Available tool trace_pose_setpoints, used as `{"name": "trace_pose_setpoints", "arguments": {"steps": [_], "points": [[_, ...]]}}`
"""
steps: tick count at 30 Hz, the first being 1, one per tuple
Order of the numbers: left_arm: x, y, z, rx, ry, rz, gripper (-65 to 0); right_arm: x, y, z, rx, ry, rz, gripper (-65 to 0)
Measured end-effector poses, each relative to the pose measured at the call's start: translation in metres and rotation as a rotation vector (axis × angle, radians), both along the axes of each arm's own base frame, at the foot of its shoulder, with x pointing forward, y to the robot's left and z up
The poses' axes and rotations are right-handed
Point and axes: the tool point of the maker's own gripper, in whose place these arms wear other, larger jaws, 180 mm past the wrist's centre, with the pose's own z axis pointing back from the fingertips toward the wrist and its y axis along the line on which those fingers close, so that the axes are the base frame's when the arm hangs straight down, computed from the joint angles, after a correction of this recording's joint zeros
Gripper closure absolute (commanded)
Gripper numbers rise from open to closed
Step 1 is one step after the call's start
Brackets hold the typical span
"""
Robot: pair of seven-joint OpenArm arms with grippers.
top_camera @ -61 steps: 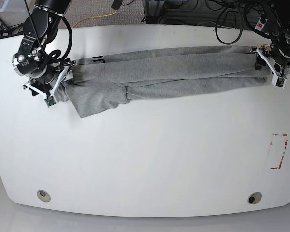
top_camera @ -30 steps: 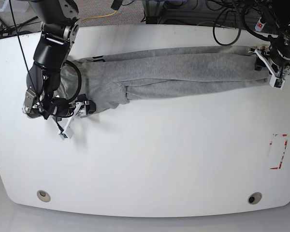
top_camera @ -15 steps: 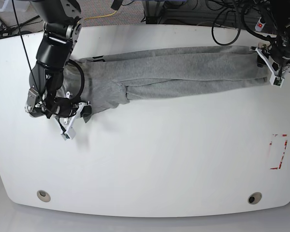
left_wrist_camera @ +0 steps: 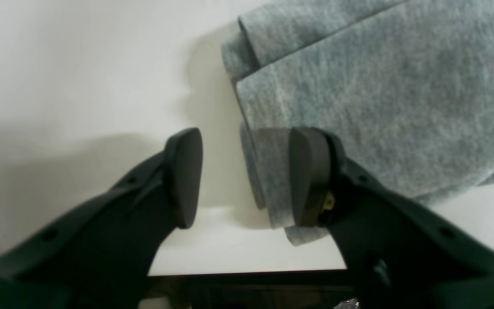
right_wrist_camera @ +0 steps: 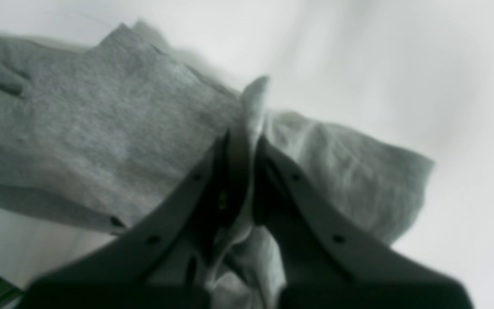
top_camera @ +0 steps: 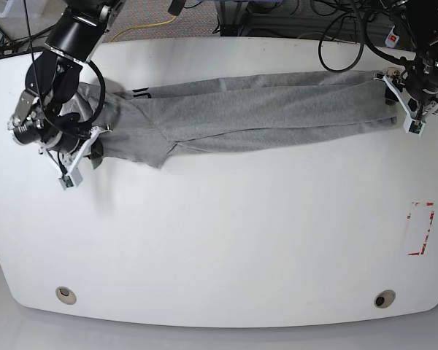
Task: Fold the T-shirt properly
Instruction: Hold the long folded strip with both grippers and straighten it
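T-shirt (top_camera: 255,109) lies on the tabletop (top_camera: 226,240), stretched as a long band across the far half, running left to right in the base view. Right gripper (top_camera: 79,154) sits at the band's left end in that view, its jaws pinched on a fold of cloth (right_wrist_camera: 247,111). Left gripper (top_camera: 411,109) sits at the band's right end; one jaw hovers above the shirt's edge, the other stands off the cloth over bare tabletop (left_wrist_camera: 79,64). Tape mark (top_camera: 421,228) lies on the tabletop near its right edge, well apart from the shirt, nearer the front. Two round inserts (top_camera: 66,295) (top_camera: 384,299) sit near the front corners. Cables (top_camera: 336,29) lie behind the tabletop.
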Motion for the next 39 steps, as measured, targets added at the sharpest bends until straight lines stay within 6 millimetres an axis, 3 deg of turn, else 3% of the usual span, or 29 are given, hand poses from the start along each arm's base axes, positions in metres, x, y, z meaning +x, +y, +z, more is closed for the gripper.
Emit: {"name": "trace_pose_setpoints", "arguments": {"steps": [2,4,8,11,12,14,20,23,27,31,34,39], "points": [[0.000,0.000,0.000,-0.001,0.000,-0.001,-29.3,-0.009,-0.003,0.002,0.020,-0.011,-0.006,0.0],[0.000,0.000,0.000,-0.002,0.000,-0.001,-29.3,-0.019,-0.004,-0.003,0.044,0.002,-0.012,-5.1],[0.000,0.000,0.000,0.000,-0.001,-0.001,-29.4,-0.035,-0.009,-0.012,0.062,0.030,-0.035,-29.6],[0.000,-0.001,0.000,-0.002,-0.001,-0.002,-29.4,-0.036,-0.018,-0.009,0.069,0.008,-0.073,-46.6],[0.001,-0.001,0.000,-0.001,0.000,-0.003,-29.4,-0.034,-0.021,-0.008,0.077,-0.008,-0.088,-50.9],[0.001,-0.001,0.000,-0.001,-0.001,-0.003,-29.4,-0.034,-0.029,-0.008,0.086,-0.021,-0.116,-53.1],[0.004,-0.001,0.003,-0.003,-0.012,-0.004,-29.6,-0.029,-0.033,-0.005,0.098,-0.058,-0.134,-52.8],[0.014,0.001,0.010,-0.004,-0.045,0.004,-29.7,-0.034,-0.027,0.005,0.082,-0.073,-0.105,-47.9],[0.023,0.013,0.023,-0.002,-0.100,0.053,-30.6,-0.034,-0.003,0.025,0.134,-0.154,-0.063,-34.4],[0.020,0.032,0.031,0.028,-0.085,0.125,-38.3,-0.032,0.012,0.026,0.184,-0.166,-0.050,-18.1],[0.023,0.039,0.037,0.015,-0.101,0.174,-42.8,-0.034,0.021,0.012,0.193,-0.113,-0.013,-12.2],[0.023,0.038,0.033,-0.068,-0.104,0.210,-43.8,-0.041,0.037,-0.029,0.199,0.014,0.025,-12.4]]}}
